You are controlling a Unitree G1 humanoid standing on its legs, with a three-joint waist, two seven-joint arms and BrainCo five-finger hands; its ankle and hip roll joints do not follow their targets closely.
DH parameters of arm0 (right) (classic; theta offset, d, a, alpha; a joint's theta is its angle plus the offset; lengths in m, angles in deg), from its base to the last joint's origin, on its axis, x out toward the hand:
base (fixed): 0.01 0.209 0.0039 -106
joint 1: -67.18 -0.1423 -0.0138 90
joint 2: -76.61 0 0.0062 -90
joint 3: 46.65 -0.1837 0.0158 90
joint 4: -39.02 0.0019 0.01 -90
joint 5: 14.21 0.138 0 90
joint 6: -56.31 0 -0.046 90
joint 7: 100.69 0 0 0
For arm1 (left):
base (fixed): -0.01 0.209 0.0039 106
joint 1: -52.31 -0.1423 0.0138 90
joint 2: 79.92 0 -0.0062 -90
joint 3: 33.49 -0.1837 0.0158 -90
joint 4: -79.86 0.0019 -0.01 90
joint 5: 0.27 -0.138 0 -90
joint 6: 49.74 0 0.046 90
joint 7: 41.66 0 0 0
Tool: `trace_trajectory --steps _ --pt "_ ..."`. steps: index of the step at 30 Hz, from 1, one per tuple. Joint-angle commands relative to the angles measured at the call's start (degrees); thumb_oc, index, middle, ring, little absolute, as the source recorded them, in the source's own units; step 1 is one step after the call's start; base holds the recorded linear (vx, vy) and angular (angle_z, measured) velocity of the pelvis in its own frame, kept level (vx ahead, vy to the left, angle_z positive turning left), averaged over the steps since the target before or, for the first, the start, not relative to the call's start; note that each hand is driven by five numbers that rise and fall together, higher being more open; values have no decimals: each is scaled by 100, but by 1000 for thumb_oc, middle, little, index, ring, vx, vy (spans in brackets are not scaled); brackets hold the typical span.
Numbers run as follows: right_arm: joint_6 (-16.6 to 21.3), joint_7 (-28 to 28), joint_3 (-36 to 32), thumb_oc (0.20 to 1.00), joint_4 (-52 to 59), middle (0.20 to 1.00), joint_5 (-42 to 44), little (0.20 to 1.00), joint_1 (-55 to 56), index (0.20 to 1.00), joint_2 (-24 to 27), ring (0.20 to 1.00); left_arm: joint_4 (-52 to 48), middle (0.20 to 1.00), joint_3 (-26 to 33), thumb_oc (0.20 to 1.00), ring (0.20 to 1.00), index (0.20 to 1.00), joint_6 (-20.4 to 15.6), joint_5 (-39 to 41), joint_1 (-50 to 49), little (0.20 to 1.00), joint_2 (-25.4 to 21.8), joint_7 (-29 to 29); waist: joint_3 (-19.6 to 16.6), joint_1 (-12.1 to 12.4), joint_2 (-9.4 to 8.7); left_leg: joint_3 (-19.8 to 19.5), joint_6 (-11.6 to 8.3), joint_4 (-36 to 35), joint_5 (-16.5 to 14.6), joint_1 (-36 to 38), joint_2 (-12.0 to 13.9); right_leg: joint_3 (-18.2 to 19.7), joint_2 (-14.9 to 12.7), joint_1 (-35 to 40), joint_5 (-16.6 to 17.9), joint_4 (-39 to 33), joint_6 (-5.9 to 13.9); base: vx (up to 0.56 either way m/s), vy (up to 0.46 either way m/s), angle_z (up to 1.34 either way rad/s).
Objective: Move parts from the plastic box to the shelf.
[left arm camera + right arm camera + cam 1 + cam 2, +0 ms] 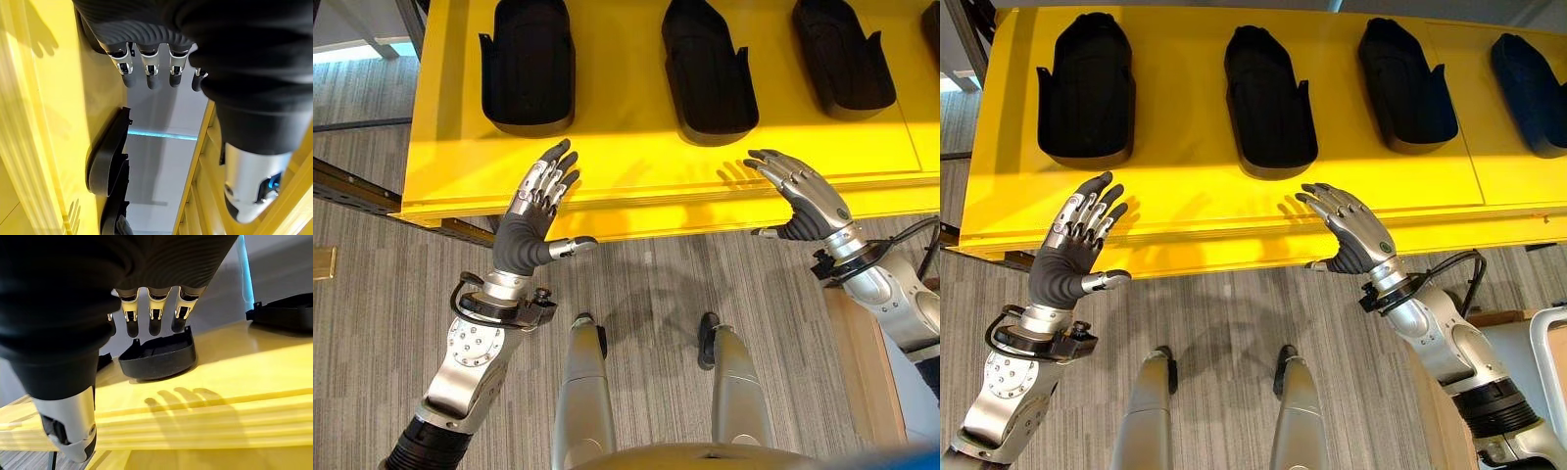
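We have both hands empty, fingers straight and relaxed. Left hand [1072,250] sits over the near edge of the yellow shelf [1185,230], left side; right hand [1351,230] over the near edge further right. Neither touches a part.

Four black parts lie in a row on the far half of the shelf: left part [1087,88], middle part [1268,98], third part [1405,83], and a fourth part [1528,88] cut off at the right edge. All are well apart from each other and from our hands. In the right wrist view the middle part [159,355] sits flat on the shelf just past the fingertips [154,325].

The plastic box is hard to place; a pale box rim [1552,343] at the near right, beside the right arm, might be it, can't tell.

We judge we're between placements: parts down, hands released. Next move calls for pulling both hands back off the shelf, turning to the box, and closing on another part. The free shelf space is mostly the near strip and the gaps between parts.
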Motion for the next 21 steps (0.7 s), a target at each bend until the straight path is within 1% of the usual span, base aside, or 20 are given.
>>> trace_trajectory --steps 1,15,17,21 --pt "53 -183 53 1000 -65 1000 149 1000 -414 1000 100 1000 -176 1000 -37 1000 1000 1000 -350 -249 50 1000 10 20 -263 19 41 -298 166 -526 858 -180 123 247 -12 -173 670 38 -83 0 0 0" --pt "-22 -140 499 1000 -463 1000 153 1000 -956 1000 58 1000 -189 1000 -87 1000 1000 1000 -345 -182 85 1000 19 -5 -219 107 45 -316 195 -505 864 -220 87 235 -23 -207 675 70 -88 1 4 2" --pt "-42 -117 645 1000 -551 1000 134 1000 -1099 1000 28 1000 -172 1000 -104 1000 1000 1000 -349 -165 60 1000 18 8 -206 127 40 -327 200 -497 864 -238 73 238 -31 -216 665 76 -91 0 0 0" --pt "-53 -82 707 1000 -621 1000 141 1000 -1165 1000 28 1000 -177 1000 -71 1000 1000 1000 -346 -166 22 1000 11 1 -188 141 47 -320 201 -498 869 -250 57 234 -41 -222 667 87 -91 -2 5 3"
